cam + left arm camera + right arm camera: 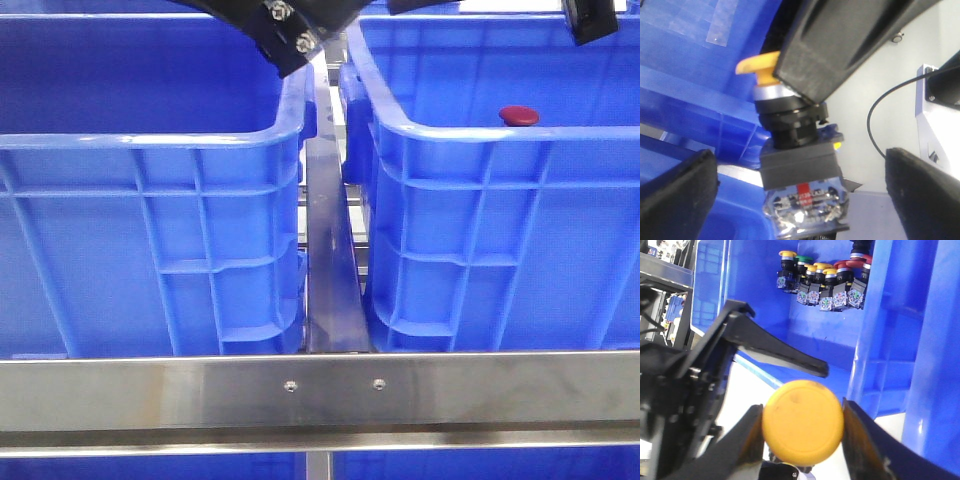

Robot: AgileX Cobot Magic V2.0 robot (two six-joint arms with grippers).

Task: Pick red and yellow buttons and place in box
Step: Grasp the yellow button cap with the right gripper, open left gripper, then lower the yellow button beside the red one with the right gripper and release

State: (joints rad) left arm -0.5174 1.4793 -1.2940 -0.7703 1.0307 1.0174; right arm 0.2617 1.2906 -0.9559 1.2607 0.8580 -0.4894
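Two blue crates [150,180] open-topped, steel rail [330,270] filling narrow gap between, cross bar [320,395] in front.

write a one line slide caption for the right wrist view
Right gripper clamps a yellow button by its cap above a blue crate holding a cluster of buttons.

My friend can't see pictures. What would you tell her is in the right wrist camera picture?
A round yellow button fills the near part of the picture, gripped between the right gripper's two black fingers. Behind it, inside a blue crate, sits a cluster of buttons with yellow, green and red caps.
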